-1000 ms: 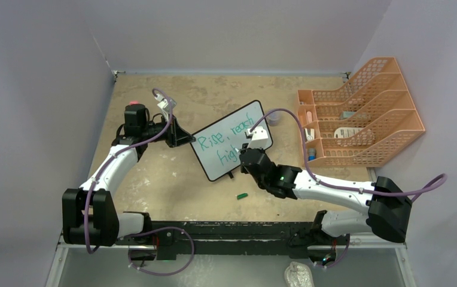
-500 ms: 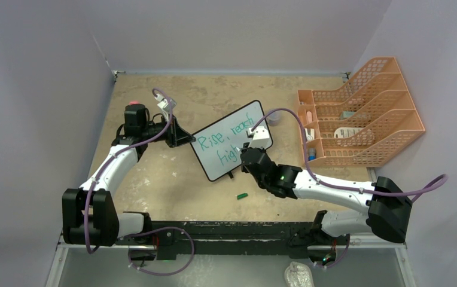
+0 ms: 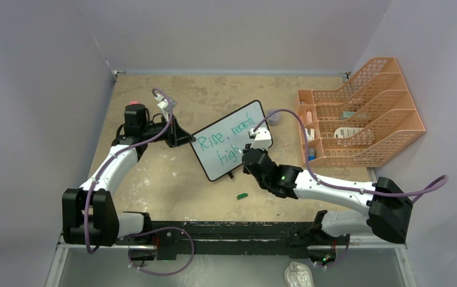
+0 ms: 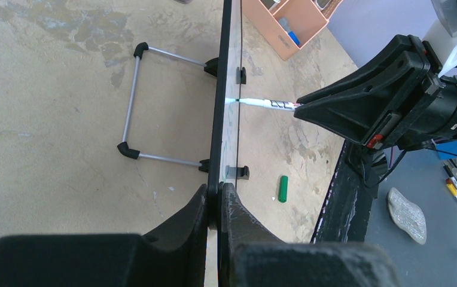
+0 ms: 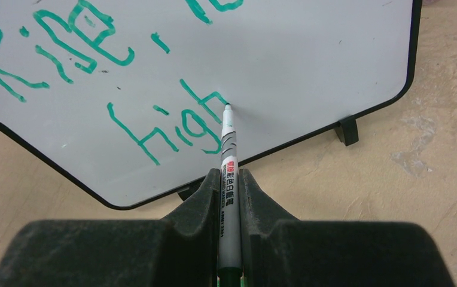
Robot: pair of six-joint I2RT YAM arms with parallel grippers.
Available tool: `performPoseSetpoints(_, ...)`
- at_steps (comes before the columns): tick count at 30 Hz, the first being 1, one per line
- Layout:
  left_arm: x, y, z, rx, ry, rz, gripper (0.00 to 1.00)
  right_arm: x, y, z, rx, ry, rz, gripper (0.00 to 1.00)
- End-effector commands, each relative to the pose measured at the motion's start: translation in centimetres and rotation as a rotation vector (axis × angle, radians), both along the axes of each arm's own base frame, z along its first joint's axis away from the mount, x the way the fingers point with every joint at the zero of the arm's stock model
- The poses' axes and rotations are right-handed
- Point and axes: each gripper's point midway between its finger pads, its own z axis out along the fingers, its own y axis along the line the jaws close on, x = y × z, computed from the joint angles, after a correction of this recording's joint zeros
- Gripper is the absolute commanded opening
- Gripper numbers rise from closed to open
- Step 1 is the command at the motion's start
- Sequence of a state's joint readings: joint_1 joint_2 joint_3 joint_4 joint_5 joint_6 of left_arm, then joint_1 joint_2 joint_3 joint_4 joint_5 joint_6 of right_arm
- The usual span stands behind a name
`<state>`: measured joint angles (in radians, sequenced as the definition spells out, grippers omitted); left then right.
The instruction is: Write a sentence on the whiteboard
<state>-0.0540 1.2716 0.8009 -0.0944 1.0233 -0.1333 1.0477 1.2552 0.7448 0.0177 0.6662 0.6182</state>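
Right gripper (image 5: 229, 178), clamped on the marker (image 5: 228, 140), holds its tip on the whiteboard (image 5: 322, 60); pressing too hard could twist the whiteboard from the left gripper (image 4: 219, 194), pinched shut on its edge.

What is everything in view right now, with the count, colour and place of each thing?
whiteboard: one, white with a black frame, standing mid-table, angled
sentence: one, green, on the whiteboard, reading "Rise, reach" above "high"
marker: one, white barrel with a green tip, its tip on the board at the last letter
marker cap: one, green, lying on the table near the board
file organizer: one, orange, at the table's right; it holds items too small to name
table: one, tan and mottled, under everything
left pincer: one, black, shut on the whiteboard's edge
right pincer: one, black, shut on the marker
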Motion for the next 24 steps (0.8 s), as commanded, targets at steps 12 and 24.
performPoseSetpoints(12,0.5,0.0,0.0,0.027,-0.032,-0.005,0.00,-0.4,-0.9,-0.2,0.022,0.017,-0.034,0.00)
performPoseSetpoints(24,0.5,0.0,0.0,0.028,-0.031,-0.003,0.00,-0.2,-1.2,2.4,0.049,-0.036,-0.020,0.00)
